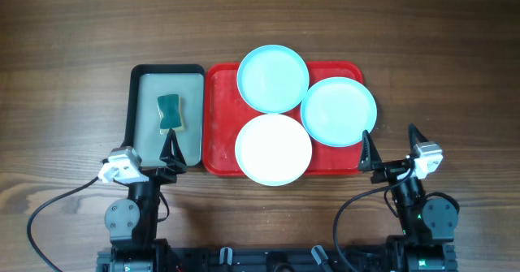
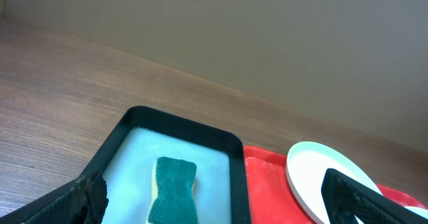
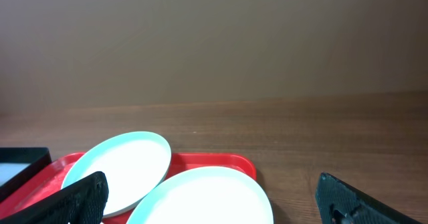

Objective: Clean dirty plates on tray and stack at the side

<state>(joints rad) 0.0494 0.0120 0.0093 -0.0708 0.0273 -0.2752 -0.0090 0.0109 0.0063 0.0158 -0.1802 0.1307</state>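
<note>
The red tray [image 1: 218, 126] holds three plates: a light-blue plate [image 1: 273, 78] at the back, a second light-blue plate [image 1: 338, 110] at the right, and a white plate [image 1: 274, 148] at the front. My left gripper [image 1: 154, 154] is open and empty near the front of the black tray. My right gripper [image 1: 390, 146] is open and empty, just front-right of the red tray. The left wrist view shows the back light-blue plate and the red tray [image 2: 264, 184]. The right wrist view shows both blue plates [image 3: 120, 167] [image 3: 207, 197].
A smaller black-rimmed tray [image 1: 142, 101] with a pale inside lies left of the red tray. It holds a green sponge [image 1: 170, 112], also seen in the left wrist view [image 2: 175, 187]. Bare wood table [image 1: 439, 69] lies on the right.
</note>
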